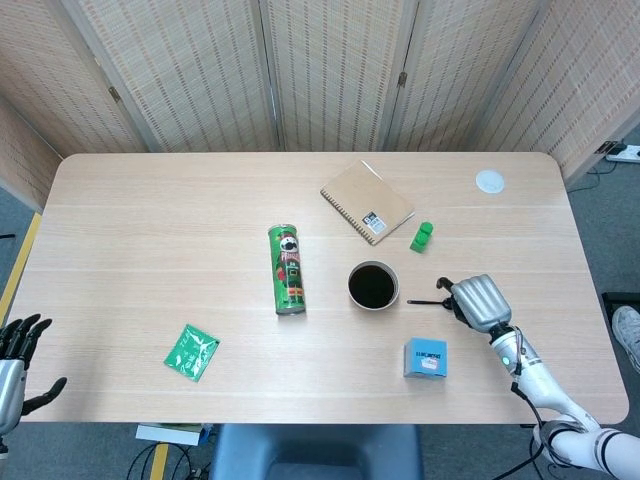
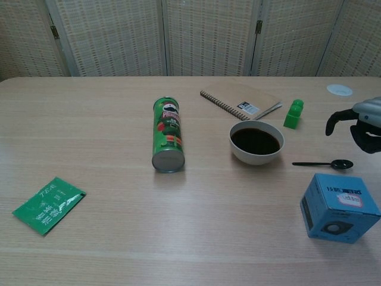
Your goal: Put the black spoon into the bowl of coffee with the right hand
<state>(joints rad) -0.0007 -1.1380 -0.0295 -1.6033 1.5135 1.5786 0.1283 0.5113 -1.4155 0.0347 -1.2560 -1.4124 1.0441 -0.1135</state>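
Centrally, bowl full of dark coffee, black spoon beside

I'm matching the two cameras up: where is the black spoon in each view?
Head view: black spoon lies right of centre, partly under the right hand.
Chest view: spoon lies flat at the right, hand above it, apart.
Shared landmark: the bowl of coffee, just left of the spoon.

In the head view the right robot hand covers the spoon bowl end, only the handle pokes out toward 9 o'clock. Chest view crops that hand at the edge. Left robot hand is cut off at 8 o'clock.
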